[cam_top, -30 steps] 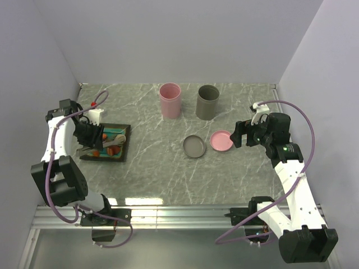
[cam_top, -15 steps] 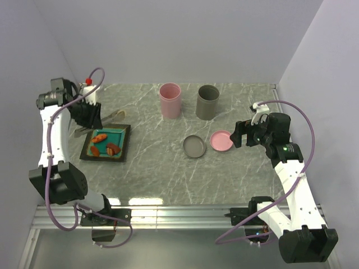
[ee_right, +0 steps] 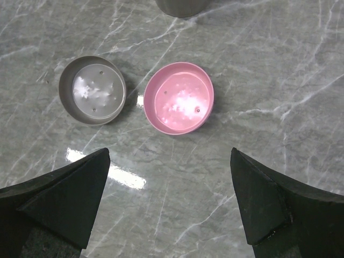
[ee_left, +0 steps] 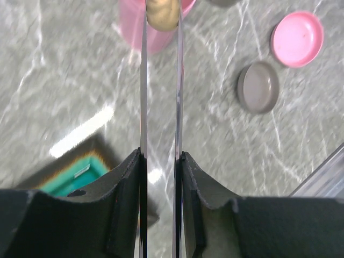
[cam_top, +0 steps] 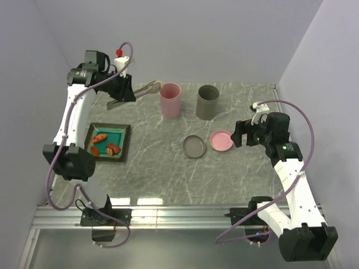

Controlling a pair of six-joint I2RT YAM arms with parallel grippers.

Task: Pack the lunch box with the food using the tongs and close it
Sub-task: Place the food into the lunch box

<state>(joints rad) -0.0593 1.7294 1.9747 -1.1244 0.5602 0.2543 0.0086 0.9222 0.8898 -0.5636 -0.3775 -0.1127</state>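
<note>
My left gripper (cam_top: 124, 92) (ee_left: 160, 158) is raised and shut on the grey metal tongs (cam_top: 143, 89) (ee_left: 143, 80). The tongs' tips pinch a pale tan ball (cam_top: 159, 84) (ee_left: 163, 13) right over the rim of the lunch box's pink tub (cam_top: 170, 101) (ee_left: 131, 32). The grey tub (cam_top: 207, 102) stands beside it. Orange, red and brown food pieces (cam_top: 106, 144) lie on the teal tray (cam_top: 118, 133) at the left. My right gripper (cam_top: 236, 136) (ee_right: 169, 156) hovers open and empty near the lids.
A grey lid (cam_top: 194, 146) (ee_right: 92, 90) (ee_left: 258, 87) and a pink lid (cam_top: 221, 140) (ee_right: 179, 105) (ee_left: 297, 38) lie inner side up mid-table. Walls close in the back and both sides. The metal rail runs along the near edge.
My left arm has lifted the tongs off the tray and swung them back and right to the pink tub, with the tan ball in the tips. The right arm has not moved.
</note>
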